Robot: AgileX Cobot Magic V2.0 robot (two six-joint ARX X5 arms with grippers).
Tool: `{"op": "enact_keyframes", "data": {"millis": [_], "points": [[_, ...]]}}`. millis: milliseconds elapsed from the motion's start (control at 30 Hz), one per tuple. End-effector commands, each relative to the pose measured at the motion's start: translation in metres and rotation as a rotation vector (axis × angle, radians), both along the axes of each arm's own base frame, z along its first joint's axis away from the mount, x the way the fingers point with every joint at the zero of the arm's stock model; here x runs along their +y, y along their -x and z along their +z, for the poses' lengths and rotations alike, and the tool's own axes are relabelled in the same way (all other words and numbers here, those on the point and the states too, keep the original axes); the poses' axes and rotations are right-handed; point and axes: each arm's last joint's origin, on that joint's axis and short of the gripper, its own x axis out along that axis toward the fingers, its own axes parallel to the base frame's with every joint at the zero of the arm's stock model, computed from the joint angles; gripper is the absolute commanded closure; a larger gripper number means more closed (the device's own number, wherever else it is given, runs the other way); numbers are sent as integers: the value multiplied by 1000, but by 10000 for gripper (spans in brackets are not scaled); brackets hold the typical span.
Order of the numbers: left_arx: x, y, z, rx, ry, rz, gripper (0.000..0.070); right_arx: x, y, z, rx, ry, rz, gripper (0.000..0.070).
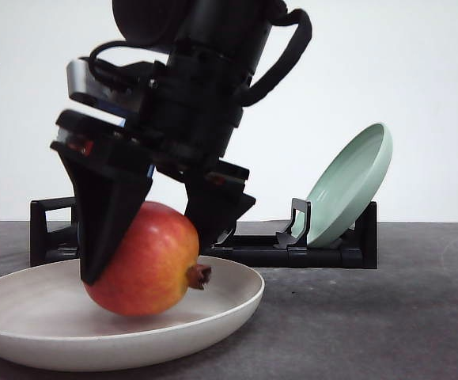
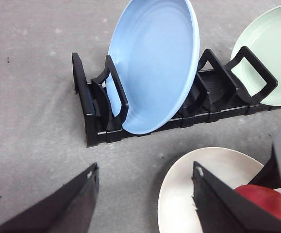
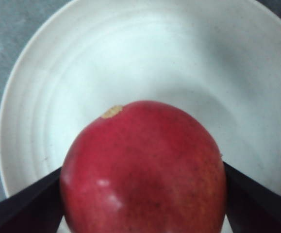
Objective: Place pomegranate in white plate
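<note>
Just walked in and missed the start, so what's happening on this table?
The right gripper is shut on the pomegranate and has it down inside the white plate, apparently resting on the plate's surface. The left gripper is open, holding nothing, above the table near a black rack that holds a blue plate and a green plate.

pomegranate (image 1: 143, 260) in white plate (image 1: 23, 317) | rack (image 1: 323, 252) behind | pomegranate seemingly resting on it
</note>
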Motion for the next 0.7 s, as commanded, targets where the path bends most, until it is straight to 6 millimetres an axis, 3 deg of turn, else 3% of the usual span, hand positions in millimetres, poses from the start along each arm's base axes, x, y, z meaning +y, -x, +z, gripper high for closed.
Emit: {"op": "enact_keyframes", "data": {"millis": [0,100,233,367,467,667], "points": [[0,-1,3,-9,5,3,348,8,0,0,-7,-10,20,230],[0,-1,3,-9,5,3,348,9,-1,0,-14,-15,19,227],[0,-1,2,-9,5,3,348,10,-2,0,-18,-30,7,153],[0,-1,3,-9,5,3,348,10,-1,0,-15,-28,5,129],[0,-1,2,-9,5,3,348,10,-1,0,-19,-32,6,61],[0,-1,3,-9,5,3,348,10,-2,1,-24,-38,9,50]]}}
